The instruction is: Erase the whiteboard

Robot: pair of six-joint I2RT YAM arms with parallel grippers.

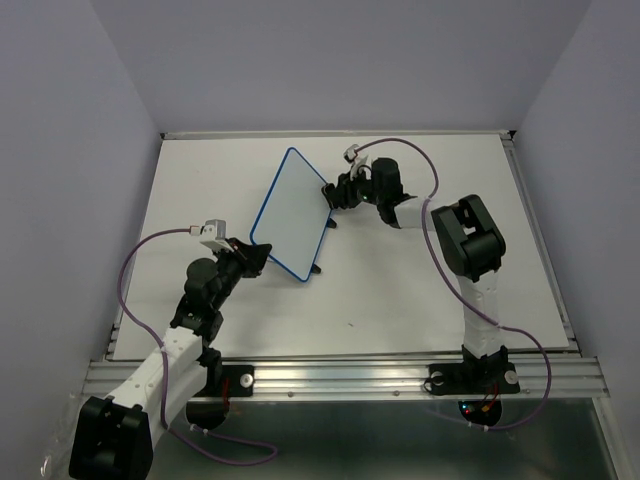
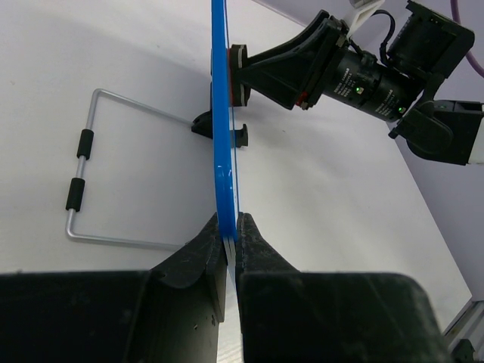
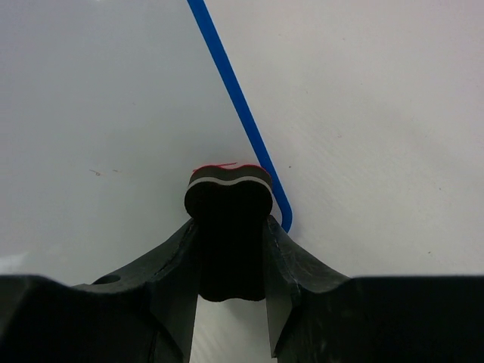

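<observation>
Standing tilted on the white bench, the whiteboard is gripped at one edge by the left of two robot claws. The left claw is clamped tight on the board's thin blue frame. In its wrist view, the frame runs straight ahead from between its fingertips. The right claw is clamped on a small black eraser that has a white layer and a red-stained pad. The eraser juts forward from between this claw's fingers and presses against the board's white face, just inside a rounded corner of the frame. Ahead of the left claw, one small black foot sticks out on either side of the frame. Ahead and to the left of that claw, a bent wire loop with two black sleeves lies against the bench, one end meeting a foot.
</observation>
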